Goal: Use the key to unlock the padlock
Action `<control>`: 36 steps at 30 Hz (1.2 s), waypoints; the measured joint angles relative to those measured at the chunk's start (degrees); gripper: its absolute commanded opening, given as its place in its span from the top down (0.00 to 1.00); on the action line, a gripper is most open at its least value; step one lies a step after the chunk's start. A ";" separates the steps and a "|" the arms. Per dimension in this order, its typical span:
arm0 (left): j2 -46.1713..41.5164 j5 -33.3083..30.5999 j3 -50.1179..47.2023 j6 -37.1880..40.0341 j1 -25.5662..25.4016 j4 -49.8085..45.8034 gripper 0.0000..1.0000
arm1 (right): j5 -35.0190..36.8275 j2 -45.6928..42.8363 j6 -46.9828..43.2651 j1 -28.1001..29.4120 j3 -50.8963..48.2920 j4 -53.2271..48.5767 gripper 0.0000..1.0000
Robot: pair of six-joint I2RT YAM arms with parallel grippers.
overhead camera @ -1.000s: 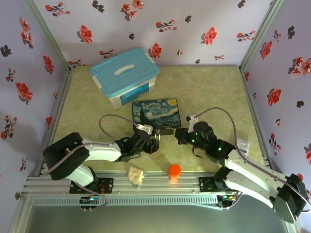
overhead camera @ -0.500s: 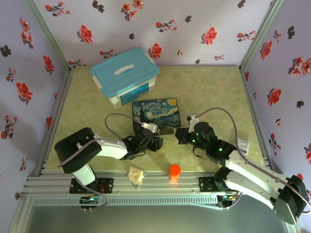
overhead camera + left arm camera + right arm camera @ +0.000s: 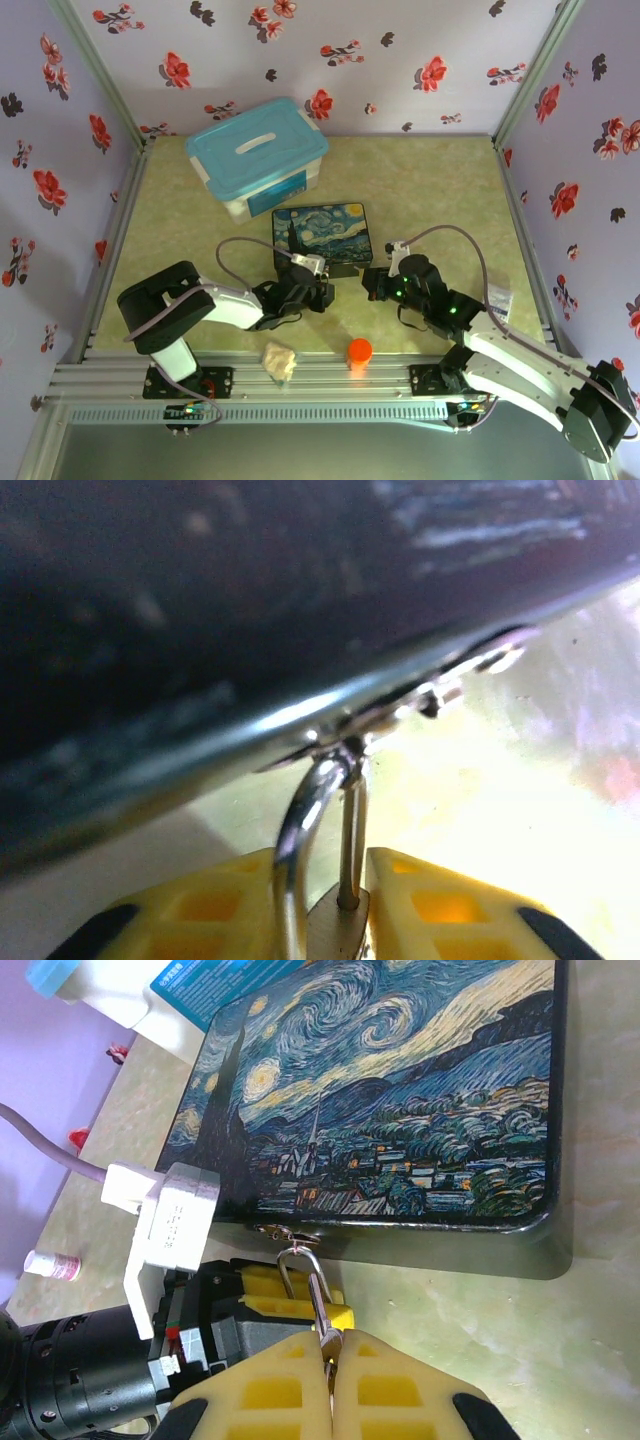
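The left gripper [image 3: 320,868] is drawn in on the padlock [image 3: 338,928]. Its yellow fingers [image 3: 215,905] flank the brass body. One pad lies flat against the body, and the other contact is masked by the silver shackle [image 3: 298,820]. The lower part of the body is cut off by the frame edge, so the keyway cannot be seen. The shackle rises from the body and passes through the hasp [image 3: 345,742] on the front wall of the tin box [image 3: 200,630], which is a dark, out-of-focus band across the left wrist view. In the right wrist view the right gripper [image 3: 330,1348] is fully closed, with its pads meeting at the seam. A thin metal sliver pinched there is taken as the key [image 3: 326,1338]. Only its edge is visible, so its bow and bit cannot be made out. The sliver points up toward the shackle loop [image 3: 300,1256] just beside the box's near edge, but whether it touches the padlock cannot be told. In the top view both grippers, left [image 3: 320,293] and right [image 3: 368,282], face each other at the near side of the box [image 3: 322,232]. At this scale the padlock and key are too small to resolve. An orange cylinder [image 3: 359,352] and a beige lump [image 3: 280,360] sit well apart from them, near the arm bases.
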 measured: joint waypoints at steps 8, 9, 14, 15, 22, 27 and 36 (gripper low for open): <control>-0.37 1.33 0.00 -3.91 0.00 0.79 0.87 | -0.04 0.66 1.77 0.00 -2.05 1.29 1.00; -0.37 1.49 0.22 -4.07 0.00 0.55 0.87 | -0.04 0.74 1.90 0.00 -2.10 1.33 1.00; -0.37 1.60 1.20 -5.42 0.00 -1.18 0.92 | -0.04 0.76 2.05 0.00 -2.34 1.79 1.00; -0.37 1.55 1.42 -5.66 0.00 -1.62 0.93 | -0.04 0.76 2.49 0.00 -2.62 2.08 1.00; -0.98 1.66 1.70 -10.99 0.00 -1.73 0.99 | -2.38 5.90 10.51 -0.90 -5.86 7.28 1.00; -3.28 1.62 1.75 -14.84 0.57 -1.55 1.00 | -5.81 9.38 19.85 -0.98 -10.45 16.39 1.00; -3.67 1.46 1.75 -22.05 2.82 4.94 1.00 | -5.51 5.16 30.80 -0.98 -14.95 23.98 1.00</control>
